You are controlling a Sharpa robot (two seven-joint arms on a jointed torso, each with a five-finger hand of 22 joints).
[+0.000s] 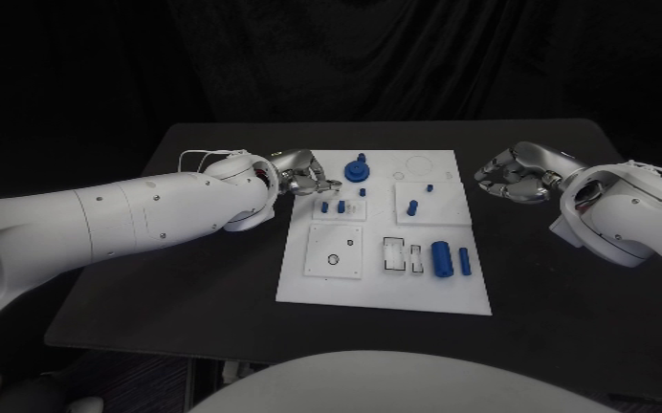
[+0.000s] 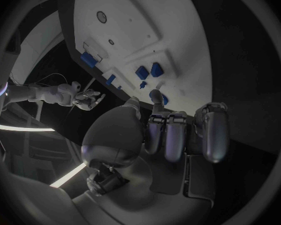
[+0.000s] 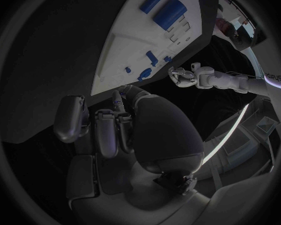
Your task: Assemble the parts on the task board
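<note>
Blue parts [image 1: 443, 258] on task board [image 1: 315, 279]

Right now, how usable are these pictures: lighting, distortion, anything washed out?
Head view: dark surroundings, the board bright, blue parts clear. Left wrist view: fisheye bends the board's edges, the left hand dim. Right wrist view: same bending, the right hand shadowed.

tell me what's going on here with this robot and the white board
A two-armed robot is assembling small blue parts on a white board. Its left robot hand hovers over the board's far left corner, beside a blue peg. The right robot hand hangs off the board's right side, fingers curled. Two blue cylinders lie loose nearer the robot.
</note>
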